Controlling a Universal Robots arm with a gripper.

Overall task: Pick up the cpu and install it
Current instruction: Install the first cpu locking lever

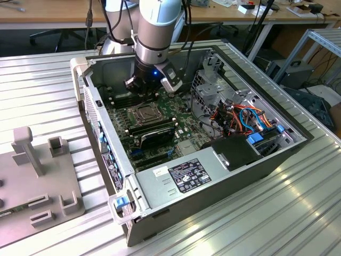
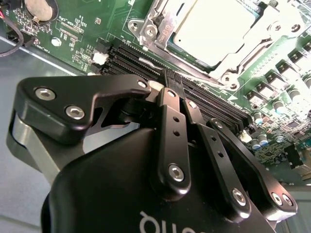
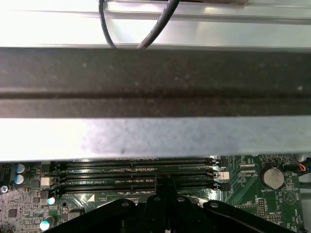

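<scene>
The cpu [image 2: 214, 24] lies flat in the metal-framed socket [image 2: 155, 29] on the green motherboard, its dull silver top showing. In the exterior view the socket [image 1: 145, 113] sits mid-board inside the open computer case. My gripper [image 2: 171, 80] hangs just beside the socket, over the black memory slots [image 2: 129, 53], with its fingers drawn together and nothing between them. The first wrist view shows the same gripper [image 3: 164, 183] right above the rows of memory slots [image 3: 136, 172]. Seen from the exterior view, the gripper [image 1: 146, 89] is at the far side of the socket, inside the case.
The case wall [image 3: 155, 97] runs close behind the slots. Black memory sticks [image 1: 154, 130] stand on the near side of the socket. A drive cage with orange cables [image 1: 240, 114] and the power supply [image 1: 186, 173] fill the exterior view's right. A grey fixture [image 1: 37, 181] sits at the left.
</scene>
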